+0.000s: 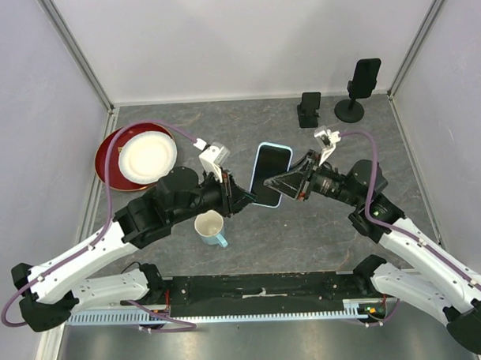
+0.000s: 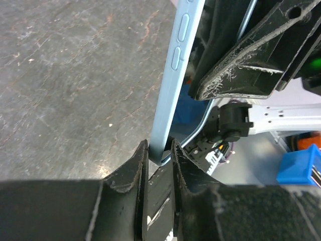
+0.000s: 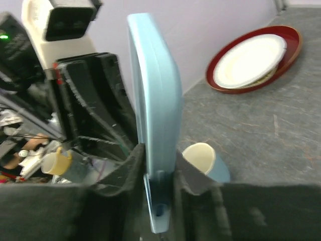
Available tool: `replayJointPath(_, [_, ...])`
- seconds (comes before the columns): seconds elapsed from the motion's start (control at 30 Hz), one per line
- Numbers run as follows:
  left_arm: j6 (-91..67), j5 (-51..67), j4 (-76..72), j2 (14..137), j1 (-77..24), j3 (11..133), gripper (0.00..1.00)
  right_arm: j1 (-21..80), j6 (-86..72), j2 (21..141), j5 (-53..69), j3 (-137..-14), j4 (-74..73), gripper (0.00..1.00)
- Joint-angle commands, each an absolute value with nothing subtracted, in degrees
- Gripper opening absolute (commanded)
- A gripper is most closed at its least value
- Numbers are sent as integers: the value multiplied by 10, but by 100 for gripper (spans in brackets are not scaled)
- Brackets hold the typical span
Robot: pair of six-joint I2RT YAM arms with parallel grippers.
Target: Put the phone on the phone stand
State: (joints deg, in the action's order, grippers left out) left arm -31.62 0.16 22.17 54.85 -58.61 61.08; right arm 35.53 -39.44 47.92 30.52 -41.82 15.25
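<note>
The light blue phone (image 1: 269, 173) with a black screen is held screen up above the middle of the table, between both grippers. My left gripper (image 1: 239, 197) is shut on its lower left corner; in the left wrist view the phone's edge (image 2: 175, 75) rises from between the gripper's fingertips (image 2: 159, 155). My right gripper (image 1: 285, 186) is opening at its right side; in the right wrist view the phone (image 3: 155, 95) stands between the gripper's fingers. A small black phone stand (image 1: 308, 109) and a taller round-based one (image 1: 357, 87) stand at the back right, apart from the phone.
A cream and blue mug (image 1: 210, 228) stands just below the grippers and also shows in the right wrist view (image 3: 203, 158). A white plate on a red plate (image 1: 137, 157) lies at the back left. White walls enclose the table on three sides.
</note>
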Motion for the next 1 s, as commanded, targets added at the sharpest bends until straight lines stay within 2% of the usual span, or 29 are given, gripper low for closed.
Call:
replayJointPath(0.0, [-297,-18,176,542,-592,604,2,357,-357,507,259,-444,125,38])
replayJointPath(0.03, [-298,-24,177,541,-592,604,2,356,-353,509,258,-446,120,46])
replayJointPath(0.07, [-297,-30,178,538,-592,602,2,357,-350,510,245,-456,101,64])
replayJointPath(0.17, [-296,-48,181,520,-592,596,2,357,-344,511,217,-476,59,84])
replayJointPath(0.37, [-296,-55,180,500,-592,580,2,357,-383,533,260,-474,105,87])
replayJointPath(0.43, [-301,-40,173,496,-592,577,2,356,-424,536,301,-447,185,82])
replayJointPath(0.5, [-308,-32,164,504,-592,574,2,356,-483,546,321,-413,297,55])
replayJointPath(0.53, [-311,-25,165,507,-592,577,2,356,-505,552,346,-404,341,45])
replayJointPath(0.6, [-315,-18,162,515,-592,580,2,356,-549,561,356,-383,432,35])
replayJointPath(0.63, [-318,-12,159,515,-592,579,2,357,-563,562,359,-364,465,27])
replayJointPath(0.67, [-320,-11,155,513,-592,577,2,356,-580,562,359,-355,526,10])
replayJointPath(0.7, [-319,-7,149,509,-591,575,2,357,-591,561,359,-347,549,1])
replayJointPath(0.77, [-315,13,144,505,-591,573,2,356,-613,559,363,-336,588,0])
replayJointPath(0.8, [-312,24,137,503,-589,572,8,357,-617,558,364,-331,598,0])
replayJointPath(0.83, [-314,36,135,497,-589,568,21,356,-628,555,361,-323,616,0])
replayJointPath(0.87, [-316,41,129,491,-588,563,36,355,-632,549,356,-317,627,0])
replayJointPath(0.9, [-321,50,109,486,-588,556,57,356,-637,548,354,-314,638,0])
replayJointPath(0.97, [-330,57,89,470,-586,533,68,356,-655,546,356,-309,666,0])
